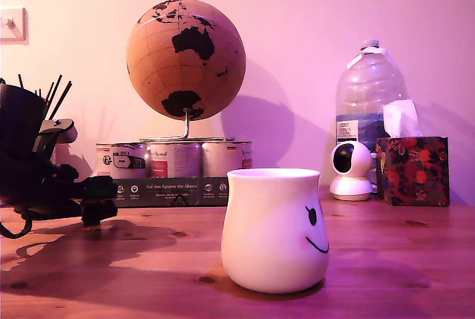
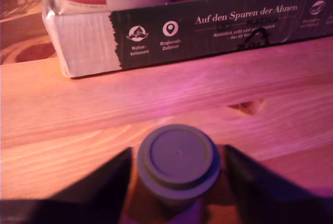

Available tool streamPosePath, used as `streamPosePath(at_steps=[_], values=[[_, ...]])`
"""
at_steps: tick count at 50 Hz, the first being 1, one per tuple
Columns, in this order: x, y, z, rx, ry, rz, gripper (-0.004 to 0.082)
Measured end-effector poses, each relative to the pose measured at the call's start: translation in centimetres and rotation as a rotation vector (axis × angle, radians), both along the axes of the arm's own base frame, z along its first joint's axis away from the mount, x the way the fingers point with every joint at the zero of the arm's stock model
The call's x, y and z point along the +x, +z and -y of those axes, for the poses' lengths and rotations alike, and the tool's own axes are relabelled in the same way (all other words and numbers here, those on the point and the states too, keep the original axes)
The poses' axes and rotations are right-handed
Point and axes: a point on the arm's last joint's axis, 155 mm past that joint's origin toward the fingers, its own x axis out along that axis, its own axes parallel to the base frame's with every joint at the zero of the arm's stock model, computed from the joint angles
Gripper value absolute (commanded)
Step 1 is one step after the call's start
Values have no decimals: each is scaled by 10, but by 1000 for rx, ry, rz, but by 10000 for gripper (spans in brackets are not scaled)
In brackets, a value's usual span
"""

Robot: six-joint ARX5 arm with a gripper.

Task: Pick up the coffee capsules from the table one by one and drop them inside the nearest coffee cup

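Wrist view: a coffee capsule (image 2: 177,161) sits flat end up between the two dark fingers (image 2: 104,187), which flank it closely, though whether they actually grip it cannot be told. Exterior view: the gripper (image 1: 96,202) is low over the table (image 1: 148,260) at the exterior view's left, well apart from the coffee cup (image 1: 274,230), whose open rim faces up to receive drops.

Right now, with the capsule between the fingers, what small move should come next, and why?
Probably close the gripper on the coffee capsule: it sits between the open fingers, still on the table, while the coffee cup waits toward the exterior view's right.
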Motion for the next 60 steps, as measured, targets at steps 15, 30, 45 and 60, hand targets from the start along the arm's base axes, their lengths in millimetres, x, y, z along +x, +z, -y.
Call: streamPosePath(at_steps=[15,30,45,60], values=[[-3,-4,0,9,-32,-16,263],[-10,-8,13,-19,-103,-43,230],[-22,-3,30,-50,-203,-82,230],[-35,34,40,-47,-290,-72,230]])
